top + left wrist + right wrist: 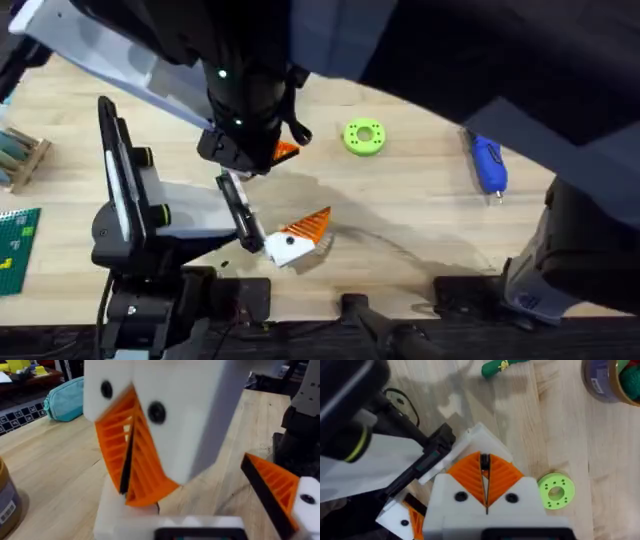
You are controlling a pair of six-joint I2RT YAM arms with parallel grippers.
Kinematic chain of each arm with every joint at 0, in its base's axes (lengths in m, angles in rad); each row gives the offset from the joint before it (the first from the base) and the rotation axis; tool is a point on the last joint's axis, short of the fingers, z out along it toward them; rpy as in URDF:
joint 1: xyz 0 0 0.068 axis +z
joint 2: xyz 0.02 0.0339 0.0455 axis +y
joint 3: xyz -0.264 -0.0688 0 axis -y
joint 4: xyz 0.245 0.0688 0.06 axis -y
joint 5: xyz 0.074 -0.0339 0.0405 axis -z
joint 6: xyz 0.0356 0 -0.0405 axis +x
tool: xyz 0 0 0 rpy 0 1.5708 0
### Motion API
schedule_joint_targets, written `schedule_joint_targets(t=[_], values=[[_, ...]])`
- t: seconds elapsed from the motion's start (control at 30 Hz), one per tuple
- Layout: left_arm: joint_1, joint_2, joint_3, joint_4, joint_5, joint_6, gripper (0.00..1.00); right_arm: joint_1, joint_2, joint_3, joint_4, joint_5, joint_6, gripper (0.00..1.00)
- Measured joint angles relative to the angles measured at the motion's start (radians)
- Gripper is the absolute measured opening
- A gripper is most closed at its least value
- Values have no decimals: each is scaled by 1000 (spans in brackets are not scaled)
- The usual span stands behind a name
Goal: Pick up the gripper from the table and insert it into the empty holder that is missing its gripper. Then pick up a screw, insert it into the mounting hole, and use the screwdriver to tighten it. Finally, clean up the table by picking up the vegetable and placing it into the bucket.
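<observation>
Two arms are at the bench (420, 215).

Right claw (484, 467): one. Its two orange ribbed pads (502, 474) are pressed together, with a thin dark sliver between them. I cannot tell whether that sliver is a held part. The claw hangs low over the tip of the left arm.

Left claw (292, 240): one, held well above the bench near its front edge. It carries one fitted orange finger (272, 487) on a white base with a dark hole. Opposite it, well apart, is one bare white holder (112, 517). The left claw stands wide and grips nothing; the right claw's pads sit right at the bare holder.

Gripper: I cannot tell it apart from the right claw's orange pads.

Screwdriver (488, 163): one, blue, flat on the bench at the far right, untouched.

Bucket (607, 382): one, upright, with something green inside.

Vegetable (502, 366): one, green, on the bench near the bucket.

Green disc (363, 137): one, flat on the bench, just beside the right claw.
</observation>
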Motion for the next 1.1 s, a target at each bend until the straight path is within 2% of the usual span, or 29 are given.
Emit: schedule_joint_targets(t=[0.67, 0.73, 0.77, 0.9, 0.97, 1.1], values=[[0, 0, 0, 0, -2, -16, 987, 0, 6, 0, 4, 0, 0, 13], [0, 0, 0, 0, -1, -17, 987, 0, 6, 0, 6, 0, 2, 108], [0, 0, 0, 0, 0, -16, 987, 0, 6, 0, 7, 1, 0, 187], [2, 0, 0, -1, 1, -19, 987, -16, 6, 2, 7, 36, -8, 755], [2, 0, 0, 0, 1, -19, 986, -28, 5, 4, 10, 38, -10, 816], [2, 0, 0, -1, 0, -19, 986, -27, 5, 5, 10, 38, -11, 821]])
